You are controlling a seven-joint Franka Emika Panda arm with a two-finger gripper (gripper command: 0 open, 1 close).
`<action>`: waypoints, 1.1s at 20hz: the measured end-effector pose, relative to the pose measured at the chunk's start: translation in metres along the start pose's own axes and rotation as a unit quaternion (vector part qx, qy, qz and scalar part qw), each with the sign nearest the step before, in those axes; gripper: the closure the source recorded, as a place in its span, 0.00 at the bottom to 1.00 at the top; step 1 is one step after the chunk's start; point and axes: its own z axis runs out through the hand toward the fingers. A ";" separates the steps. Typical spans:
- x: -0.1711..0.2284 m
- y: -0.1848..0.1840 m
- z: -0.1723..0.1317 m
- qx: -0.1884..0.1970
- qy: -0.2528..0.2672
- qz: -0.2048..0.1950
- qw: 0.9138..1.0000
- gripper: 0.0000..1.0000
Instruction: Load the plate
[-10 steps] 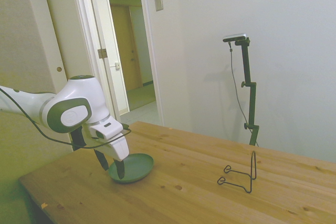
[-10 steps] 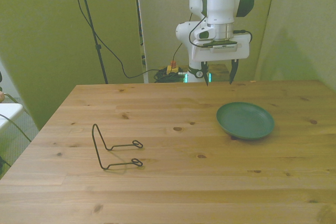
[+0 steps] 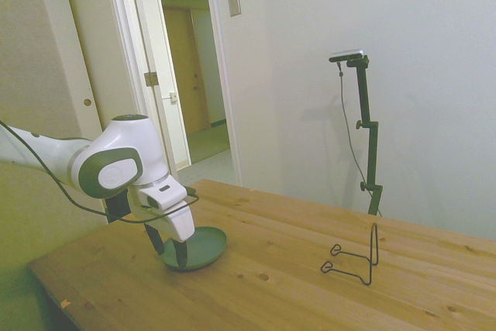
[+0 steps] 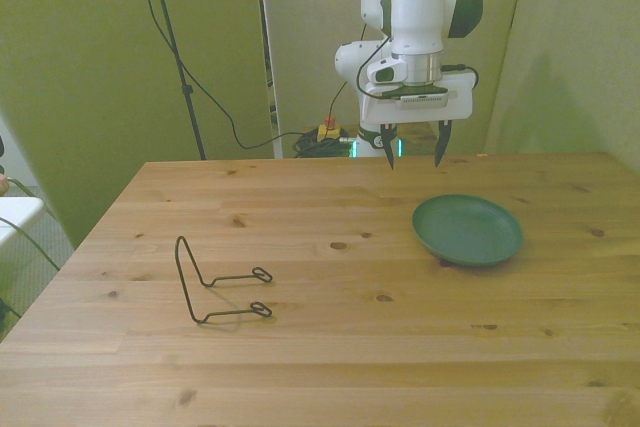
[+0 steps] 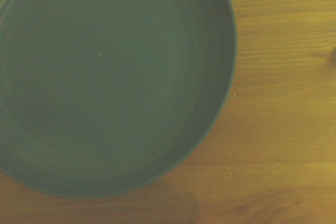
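The dark green plate (image 4: 467, 230) lies flat on the wooden table toward the front view's right, and shows in the side view as the plate (image 3: 203, 246). In the wrist view the plate (image 5: 105, 77) fills most of the picture, with bare wood beside its rim. My gripper (image 4: 414, 160) hangs open above the table just behind the plate's far rim, with nothing between its fingers. In the side view the gripper (image 3: 168, 247) stands in front of the plate's near-left edge, its fingertips low over it. A black wire rack (image 4: 215, 282) stands on the table toward the front view's left.
The wire rack (image 3: 355, 257) stands well apart from the plate, with bare wood (image 4: 340, 277) between them. The table's edge (image 3: 46, 281) runs close to the gripper in the side view. An open doorway and a pale wall lie behind the table.
The arm has sunk a little and the gripper has shifted slightly toward the plate. Plate and wire rack have not moved.
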 end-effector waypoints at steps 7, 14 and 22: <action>0.035 -0.028 0.021 0.001 -0.006 0.018 1.000 0.00; 0.061 -0.048 0.039 0.000 -0.005 0.038 0.999 0.00; 0.069 -0.048 0.033 0.005 -0.005 0.043 0.999 0.00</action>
